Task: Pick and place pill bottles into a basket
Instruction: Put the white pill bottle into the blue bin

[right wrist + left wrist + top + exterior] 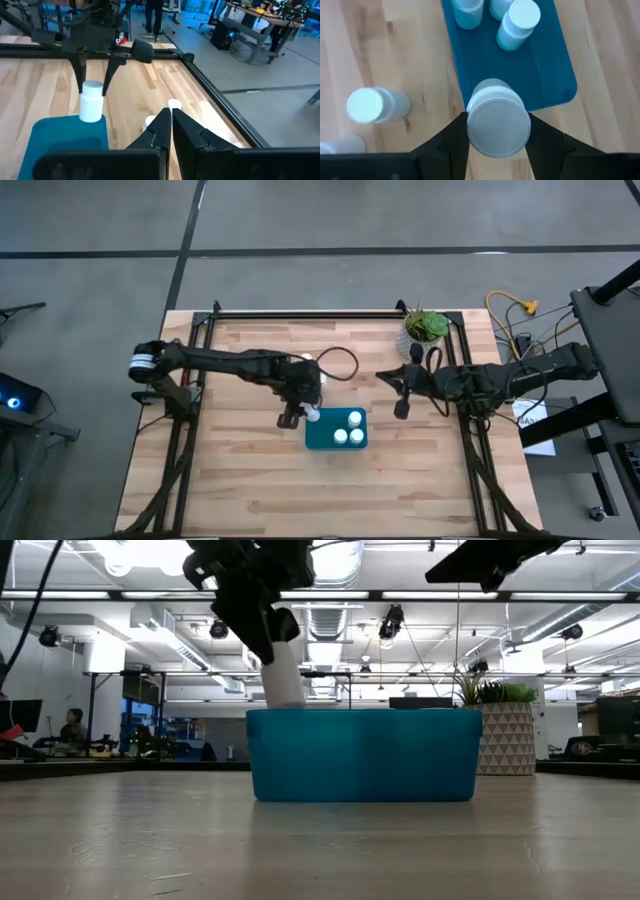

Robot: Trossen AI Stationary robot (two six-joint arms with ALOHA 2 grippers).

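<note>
The teal basket (pixel 322 438) sits mid-table with three white pill bottles (pixel 356 418) standing in its right part. My left gripper (pixel 309 413) is shut on another white bottle (pixel 497 125) over the basket's left end (pixel 555 95). Two more bottles (pixel 372 105) stand on the wood near it; they also show in the right wrist view (pixel 173 104). My right gripper (pixel 401 408) is shut and empty, raised to the right of the basket. My left gripper pinches the bottle's upper part, at the cap's sides (pixel 91 88), between its two fingers (pixel 451 142). The fingers come from above, pointing down. The bottle hangs a little tilted below them (pixel 283 675), with its lower end about level with the basket's rim at the left end.
A white patterned plant pot (pixel 424 330) stands at the table's far right, behind my right arm. A dark metal frame (pixel 300 313) runs along the far edge and both sides. Bare wood lies in front of the basket (pixel 330 490).
</note>
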